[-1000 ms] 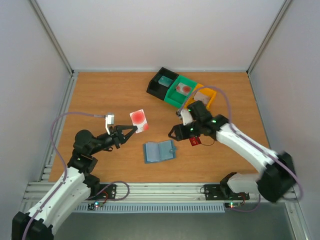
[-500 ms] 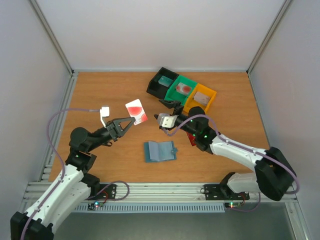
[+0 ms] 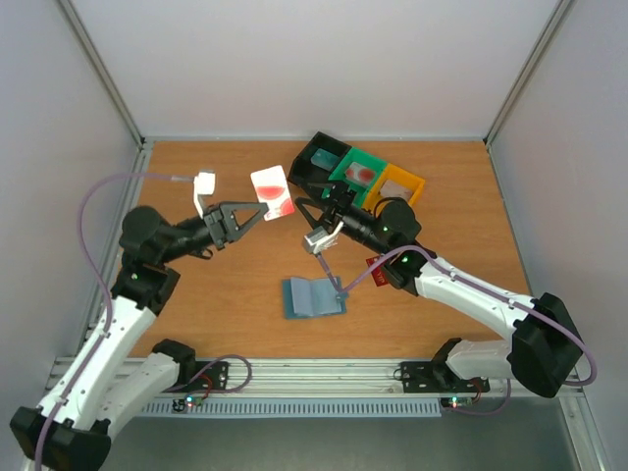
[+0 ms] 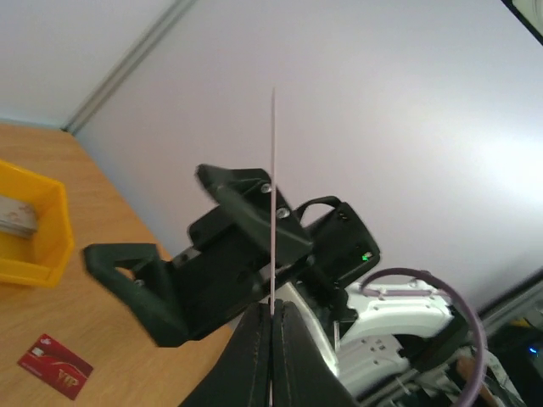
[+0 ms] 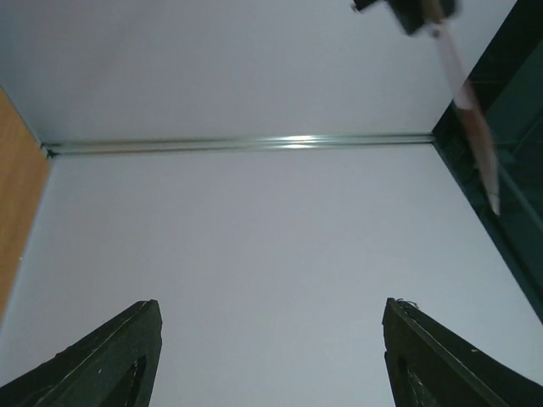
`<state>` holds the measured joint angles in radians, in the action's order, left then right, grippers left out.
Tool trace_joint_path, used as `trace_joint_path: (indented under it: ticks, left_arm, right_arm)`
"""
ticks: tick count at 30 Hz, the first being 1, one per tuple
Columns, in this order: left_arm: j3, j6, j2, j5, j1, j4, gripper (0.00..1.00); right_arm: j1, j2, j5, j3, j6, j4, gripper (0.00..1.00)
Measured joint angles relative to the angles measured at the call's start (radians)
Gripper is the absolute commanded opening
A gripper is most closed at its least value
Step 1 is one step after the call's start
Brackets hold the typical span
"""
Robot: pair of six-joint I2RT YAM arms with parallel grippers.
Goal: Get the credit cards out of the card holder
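Table (image 3: pixel 235 314): wood-topped, walled on three sides, both arms mounted at the lower edge of the top view.

Bins: black bin (image 3: pixel 312 162), green bin (image 3: pixel 355 177) and orange bin (image 3: pixel 404 184) stand in a row, upper centre-right. The green one holds a reddish card. The black one holds a teal item and the orange one a pale grey item.

Card holder (image 3: pixel 312 297): lies open and flat, lower centre, clear of both grippers. Whether any cards remain in its pockets cannot be told.

Cards: a white card with a red disc (image 3: pixel 273 191) is held off the table, upper centre, just left of the black bin. A dark red card (image 4: pixel 55 366) lies flat on the wood, partly under the right arm in the top view.

Left gripper (image 3: pixel 253 210): jaws pressed together, pinching the white card by its lower edge. The left wrist view shows the card edge-on and upright.

Right gripper (image 5: pixel 271 356): jaws spread wide and empty, raised and facing the card from just beside it.

Assessment: a hand-over looks to be the step in hand.

- The left arm should hold steady.
- The right jaws should straddle the free upper part of the card squarely across its flat faces.
- They should close fully before the left releases.
- An edge-on approach risks knocking the card loose.
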<state>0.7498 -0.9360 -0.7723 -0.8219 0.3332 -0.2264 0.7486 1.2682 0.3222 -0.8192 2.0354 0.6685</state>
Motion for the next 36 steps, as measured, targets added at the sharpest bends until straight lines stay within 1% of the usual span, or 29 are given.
trace_joint_path:
  ticks: [2, 3, 7, 10, 16, 19, 24, 27, 29, 31, 36]
  left_arm:
    - [0.1, 0.031, -0.056, -0.048, -0.002, 0.072, 0.0]
    - [0.168, 0.048, -0.1, -0.09, -0.002, 0.134, 0.0]
    - [0.348, 0.1, -0.235, -0.197, -0.003, 0.315, 0.0]
    - [0.397, 0.113, -0.278, -0.235, -0.006, 0.406, 0.0]
    - [0.461, 0.063, -0.287, -0.269, -0.007, 0.432, 0.0]
    - [0.486, 0.045, -0.287, -0.274, -0.007, 0.434, 0.0]
    - [0.488, 0.029, -0.295, -0.291, -0.007, 0.437, 0.0]
    - [0.488, 0.023, -0.311, -0.298, -0.007, 0.444, 0.0]
    - [0.486, 0.021, -0.326, -0.298, -0.007, 0.45, 0.0]
    - [0.482, 0.019, -0.336, -0.297, -0.007, 0.457, 0.0]
    - [0.475, 0.016, -0.355, -0.295, -0.007, 0.472, 0.0]
  right_arm:
    - [0.002, 0.0, 0.0, -0.01, 0.016, 0.001, 0.72]
    - [0.002, -0.002, -0.002, -0.017, 0.024, 0.008, 0.72]
    - [0.003, -0.031, -0.013, -0.029, 0.037, 0.041, 0.73]
    - [0.002, -0.063, -0.024, -0.029, 0.042, 0.056, 0.73]
    - [0.002, -0.085, -0.038, -0.029, 0.049, 0.103, 0.73]
    - [0.002, -0.07, -0.038, -0.031, 0.05, 0.132, 0.73]
    - [0.002, -0.03, -0.032, -0.058, 0.051, 0.141, 0.72]
    - [0.002, -0.024, -0.03, -0.068, 0.053, 0.141, 0.63]
    - [0.002, -0.024, -0.029, -0.073, 0.053, 0.141, 0.61]
    - [0.002, -0.024, -0.026, -0.076, 0.054, 0.14, 0.55]
    - [0.002, -0.026, -0.016, -0.076, 0.06, 0.121, 0.3]
